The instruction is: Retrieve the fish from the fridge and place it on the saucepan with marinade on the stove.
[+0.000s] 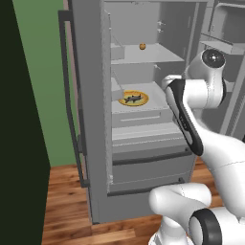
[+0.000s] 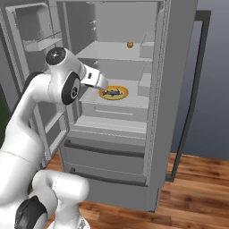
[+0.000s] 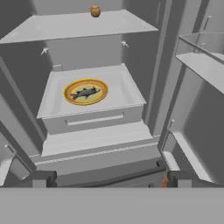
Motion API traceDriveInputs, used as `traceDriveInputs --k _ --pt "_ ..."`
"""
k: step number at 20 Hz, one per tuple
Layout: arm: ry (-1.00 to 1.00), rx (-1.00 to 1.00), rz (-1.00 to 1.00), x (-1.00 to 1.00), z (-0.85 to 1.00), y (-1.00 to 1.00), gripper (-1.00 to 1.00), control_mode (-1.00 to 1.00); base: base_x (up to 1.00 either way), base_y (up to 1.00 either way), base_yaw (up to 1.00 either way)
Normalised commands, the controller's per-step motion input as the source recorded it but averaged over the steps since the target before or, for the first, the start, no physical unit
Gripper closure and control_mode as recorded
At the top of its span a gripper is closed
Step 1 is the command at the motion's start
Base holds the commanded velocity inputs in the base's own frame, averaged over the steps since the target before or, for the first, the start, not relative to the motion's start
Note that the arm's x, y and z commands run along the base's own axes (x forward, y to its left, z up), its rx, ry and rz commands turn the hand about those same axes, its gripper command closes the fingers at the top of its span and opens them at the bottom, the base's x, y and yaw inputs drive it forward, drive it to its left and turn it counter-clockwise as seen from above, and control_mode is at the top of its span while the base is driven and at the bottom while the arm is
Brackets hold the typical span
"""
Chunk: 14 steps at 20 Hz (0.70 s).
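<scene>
1. While the fridge (image 1: 95, 119) is standing with both doors swung wide, the fish (image 3: 85, 92) is lying on a round orange-yellow plate (image 3: 70, 97) on the middle white shelf (image 3: 118, 94) inside
2. Its long axis is running roughly side to side across the shelf; in the hand view it is tilting slightly, with the right end a little higher than the left, and which end is the head is too small to tell
3. The fish is showing as a slim dark grey shape with lighter markings, flat against the plate, and the plate is sitting toward the left half of the shelf in the hand view
4. A tiny orange ball (image 3: 95, 11) is resting on the shelf above, near the back wall
5. The fridge is looking smooth and grey outside with long dark vertical handles (image 1: 67, 95), plain white shelves inside and wide drawers (image 2: 107, 154) below; no writing or label can be read anywhere
6. The gripper (image 3: 109, 178) is hanging in front of the fridge with its two dark fingertips (image 3: 38, 178) spread wide apart and nothing between them, well short of the fish
7. The white arm (image 1: 201, 95) is reaching up toward the middle shelf, over a wooden plank floor (image 1: 67, 210)
</scene>
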Motion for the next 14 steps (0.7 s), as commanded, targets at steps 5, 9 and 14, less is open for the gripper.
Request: traceDriveInputs --k 5,9,14 --pt "0.00 0.00 0.00 0.00 0.00 0.00 -1.00 -1.00 0.00 0.00 0.00" --pt "0.00 0.00 0.00 0.00 0.00 0.00 -1.00 -1.00 0.00 0.00 0.00" --pt "0.00 0.00 0.00 0.00 0.00 0.00 -1.00 -1.00 0.00 0.00 0.00"
